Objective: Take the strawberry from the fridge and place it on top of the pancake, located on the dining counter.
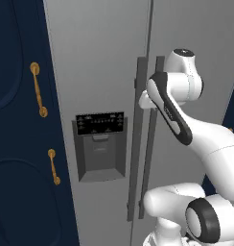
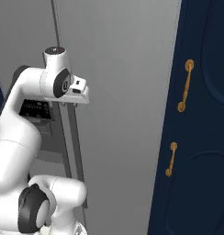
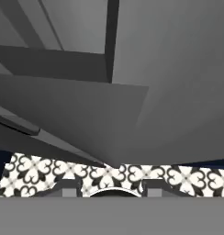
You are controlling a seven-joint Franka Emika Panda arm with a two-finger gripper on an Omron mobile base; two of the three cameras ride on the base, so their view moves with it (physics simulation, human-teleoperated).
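Opening stage of the task. The fridge (image 1: 99, 72) stands shut in front of you, its two long dark handles (image 1: 146, 139) running side by side down the seam between the doors, with the black-panelled dispenser (image 1: 100, 144) set into the left door. Your arm reaches up to those handles, and the hand (image 2: 78, 90) sits right against them, seen from the right base camera just beside the upper part of the bars. The fingers (image 3: 68, 187) show as two small dark tips at the bottom of the hand camera; whether they are clenched on a handle or released beside it you cannot tell from these pictures. Navy cabinets with gold handles (image 1: 38, 89) flank the fridge on either side.

The strawberry is presumably behind the closed doors, so no fruit can be located yet; the pancake and the dining surface are elsewhere. The step in hand is getting a door open. The next move likely calls for a firm hold on one handle, then a pull along the door's swing, wide enough to clear the shelves.
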